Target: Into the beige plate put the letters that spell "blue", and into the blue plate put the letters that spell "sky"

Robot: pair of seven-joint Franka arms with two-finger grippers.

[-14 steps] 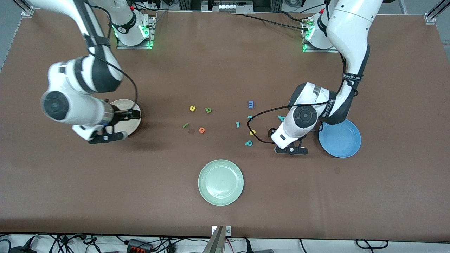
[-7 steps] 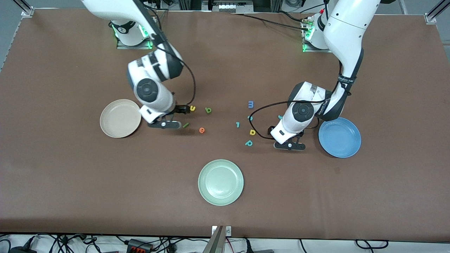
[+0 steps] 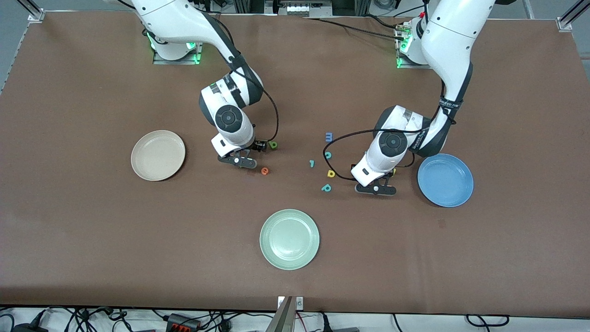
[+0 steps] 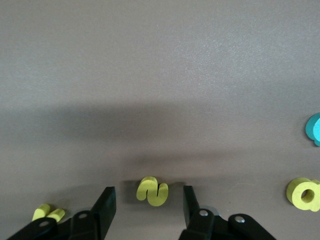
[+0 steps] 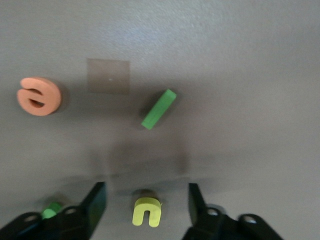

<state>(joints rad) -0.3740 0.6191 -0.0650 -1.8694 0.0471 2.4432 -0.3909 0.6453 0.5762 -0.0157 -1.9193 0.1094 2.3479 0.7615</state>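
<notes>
Desk (image 3: 92,230): brown sheet, arm bases along its far edge
Beige plate (image 3: 158,155): toward the right arm's end of the desk, well apart from the letters
Right gripper (image 5: 146,192): low over the desk beside the green "b" (image 3: 273,145); fingers set wide, one on each side of the yellow "u" (image 5: 146,211), with a gap on both sides
Dark green "l" (image 5: 158,109): flat on the desk, tilted, near the yellow "u"
Orange "e" (image 3: 264,171): on the desk, nearer the front camera than the green "b"
Pale green plate (image 3: 289,239): mid-desk, nearest the front camera
Loose letters: blue "m" (image 3: 329,136), teal "c" (image 3: 327,155), teal hook (image 3: 312,163), yellow "a" (image 3: 331,174) and teal "p" (image 3: 326,187), between the two grippers
Left gripper (image 4: 148,191): low over the desk, between the loose letters and the blue plate; fingers apart, straddling the yellow "s" (image 4: 152,191) without touching it
Blue plate (image 3: 445,180): toward the left arm's end, just beside the left arm's wrist
</notes>
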